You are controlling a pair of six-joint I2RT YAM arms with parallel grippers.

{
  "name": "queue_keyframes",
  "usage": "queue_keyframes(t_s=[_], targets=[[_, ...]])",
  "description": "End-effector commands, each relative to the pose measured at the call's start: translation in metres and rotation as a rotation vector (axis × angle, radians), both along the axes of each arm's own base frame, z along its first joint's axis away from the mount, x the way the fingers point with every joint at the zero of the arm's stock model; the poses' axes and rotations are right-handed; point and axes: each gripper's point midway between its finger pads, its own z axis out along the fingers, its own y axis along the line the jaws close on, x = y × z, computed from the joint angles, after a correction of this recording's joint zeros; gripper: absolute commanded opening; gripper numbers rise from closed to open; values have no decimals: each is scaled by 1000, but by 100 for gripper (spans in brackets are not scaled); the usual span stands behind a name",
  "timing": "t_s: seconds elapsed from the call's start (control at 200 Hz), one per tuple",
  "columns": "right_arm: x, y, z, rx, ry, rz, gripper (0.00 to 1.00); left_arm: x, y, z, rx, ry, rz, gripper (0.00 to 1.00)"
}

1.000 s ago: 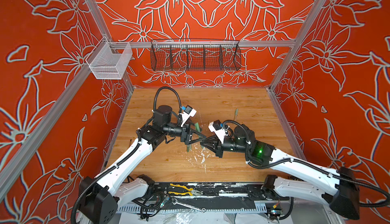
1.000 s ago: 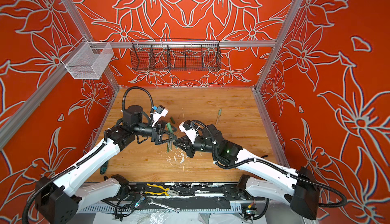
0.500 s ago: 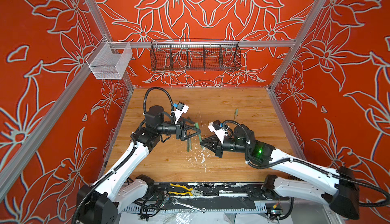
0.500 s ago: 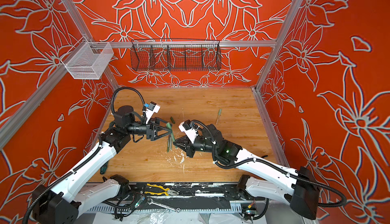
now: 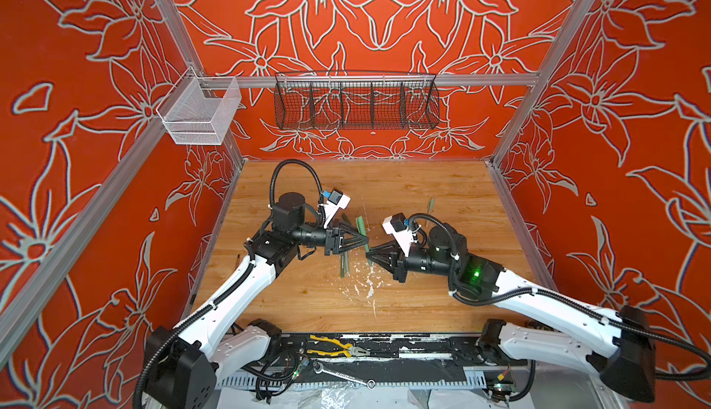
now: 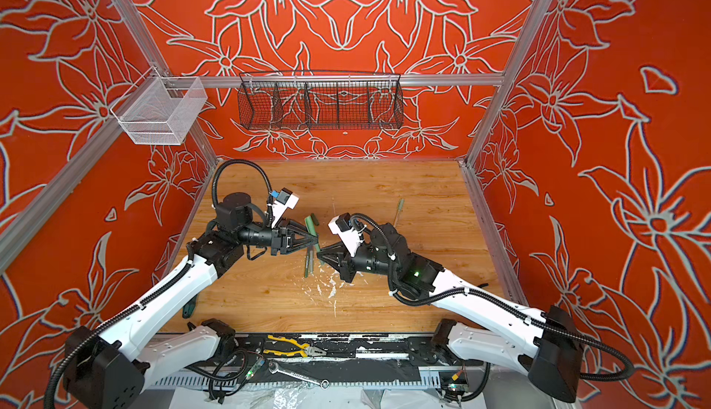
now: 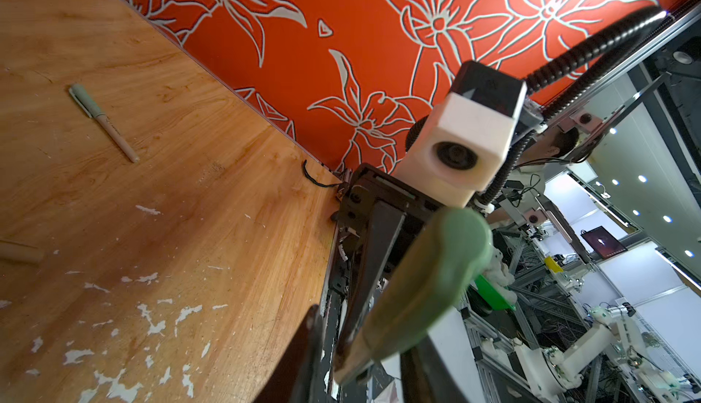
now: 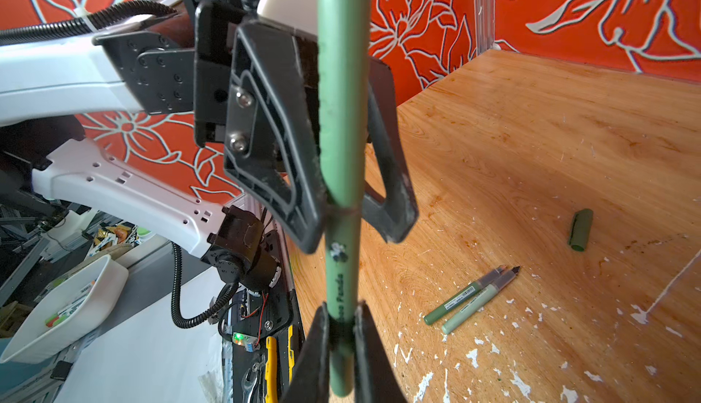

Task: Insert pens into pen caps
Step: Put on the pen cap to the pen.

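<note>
My right gripper (image 8: 341,314) is shut on a green pen (image 8: 341,260) and holds it above the wooden table (image 5: 423,303). A green pen cap (image 7: 436,276) sits on the pen's far end. My left gripper (image 7: 362,329) faces the right one in both top views (image 5: 365,242) (image 6: 316,239). Its jaws are narrow around the seam where cap meets pen, and the left wrist view shows a slim gap on one side. Two uncapped green pens (image 8: 470,298) lie side by side below (image 5: 343,264). A loose dark green cap (image 8: 580,230) lies farther back.
A capped pale pen (image 7: 102,120) lies apart toward the back right (image 5: 429,207). A tan piece (image 7: 19,251) shows at the frame edge. Yellow pliers (image 5: 334,347) and a wrench (image 5: 342,374) lie on the front rail. A black wire basket (image 5: 356,103) and a white mesh basket (image 5: 200,114) hang on the walls.
My left gripper has shifted right toward the held pen. Its jaws have narrowed from wide open to close round the cap. The right arm has moved slightly toward the back.
</note>
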Motion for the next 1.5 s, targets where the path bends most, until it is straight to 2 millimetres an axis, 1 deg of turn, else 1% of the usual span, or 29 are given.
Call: queue_keyframes(t_s=[0.0,0.16,0.21,0.31,0.43,0.55,0.736,0.826,0.956,1.011,1.131,1.156,1.181,1.286,1.306,1.331,1.351,1.496], targets=[[-1,2,29,63,-35,11,0,-1,0,5,-10,-31,-6,26],[-1,5,31,80,-24,19,0,-4,0,6,-14,-37,-14,14],[-1,7,33,87,-20,24,0,-4,0,7,-15,-40,-14,13],[3,10,35,95,-9,18,4,-6,0,8,-19,-48,-22,11],[8,14,36,102,-1,17,10,-8,0,9,-23,-53,-30,10],[12,19,36,109,7,20,18,-9,-1,10,-25,-51,-36,9],[19,23,37,122,18,17,26,-10,0,10,-25,-56,-34,8],[22,24,38,132,19,13,26,-10,0,10,-25,-56,-33,8],[25,26,34,118,35,17,11,-11,0,12,-26,-61,-32,8],[25,26,31,112,46,21,8,-11,1,13,-27,-65,-27,9],[22,25,26,108,60,31,3,-11,1,15,-27,-79,-15,23],[21,25,25,106,61,33,2,-10,2,16,-28,-83,-13,28],[21,24,24,106,64,33,2,-10,2,17,-28,-82,-11,38],[17,23,22,100,64,49,1,-8,4,20,-31,-88,6,87],[16,23,21,97,65,55,1,-6,5,20,-31,-89,12,94],[14,23,20,94,66,62,1,-6,5,20,-31,-89,19,100],[13,23,18,90,70,69,1,-4,6,21,-31,-92,27,98],[-1,25,17,93,80,149,0,3,11,21,-20,-97,75,98]])
